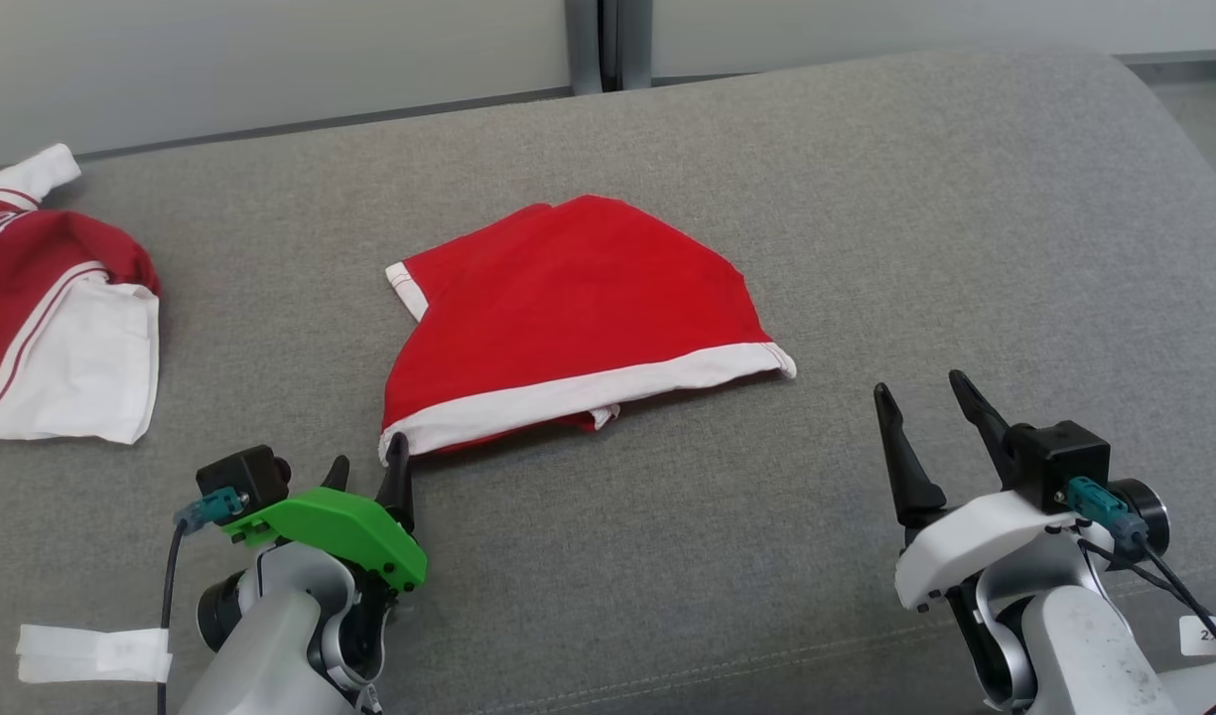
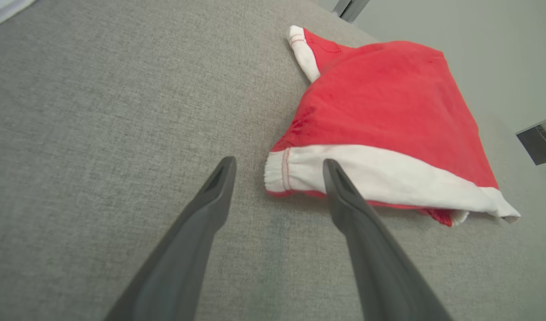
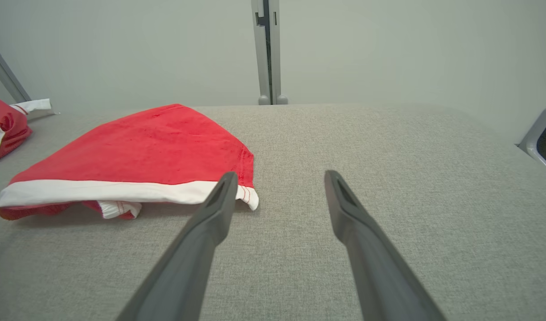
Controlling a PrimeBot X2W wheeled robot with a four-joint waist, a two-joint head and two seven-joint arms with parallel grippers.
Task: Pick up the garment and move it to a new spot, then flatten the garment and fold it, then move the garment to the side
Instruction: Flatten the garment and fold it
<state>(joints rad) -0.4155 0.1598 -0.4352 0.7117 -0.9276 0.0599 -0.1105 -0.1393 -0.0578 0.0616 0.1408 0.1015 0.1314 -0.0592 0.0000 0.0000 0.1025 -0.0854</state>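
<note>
as l gripper (image 1: 369, 452) gapes, garment (image 1: 568, 308) folded.

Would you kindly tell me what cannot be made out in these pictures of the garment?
Red garment: underside layers hidden by its top fold, every view.
Striped garment: cut off by the head view's left edge.
Left claw: left wrist view cannot settle whether its finger touches the hem.

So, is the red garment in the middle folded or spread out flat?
Folded: the red garment lies doubled on the grey cushion, a lower layer with its own white hem peeking out beneath the top white band.
</note>
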